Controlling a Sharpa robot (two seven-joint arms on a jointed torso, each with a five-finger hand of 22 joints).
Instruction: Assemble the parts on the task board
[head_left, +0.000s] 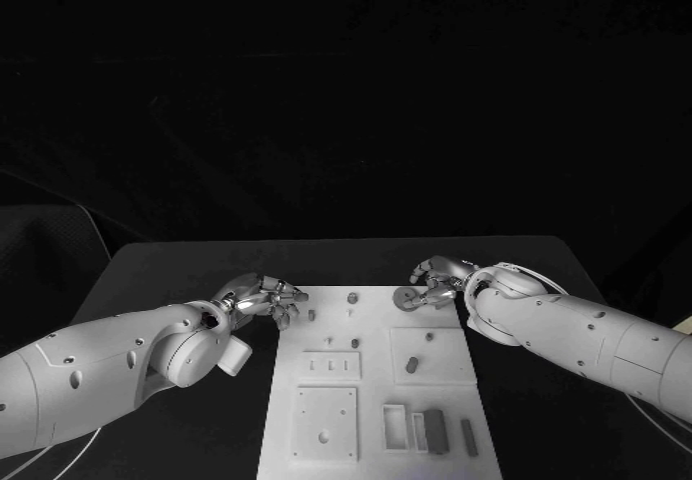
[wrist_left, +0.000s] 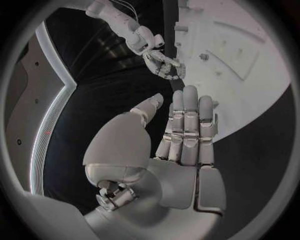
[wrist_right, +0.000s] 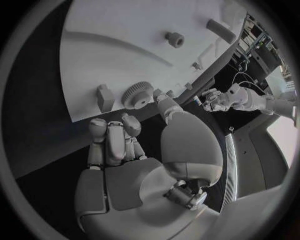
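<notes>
Gear (head_left: 408, 297) lies flat at board (head_left: 325, 440) far edge, just beside right hand (head_left: 440, 272). Likely light, rigid, toothed rim gives grip; pinch across rim. Right hand fingers (wrist_right: 112, 137) curled, holding nothing; gear (wrist_right: 135, 94) just beyond them. Left hand (wrist_left: 184, 130) at board's far left corner, fingers straight, together, holding nothing. Right wrist view shows teeth; head view shows whole board layout.

The task board (head_left: 378, 385) lies in the middle of the table (head_left: 173, 265). A gear (head_left: 408, 297) sits on its far right corner. Blocks (head_left: 433, 429) lie at its near right corner, maybe in a slot.
</notes>
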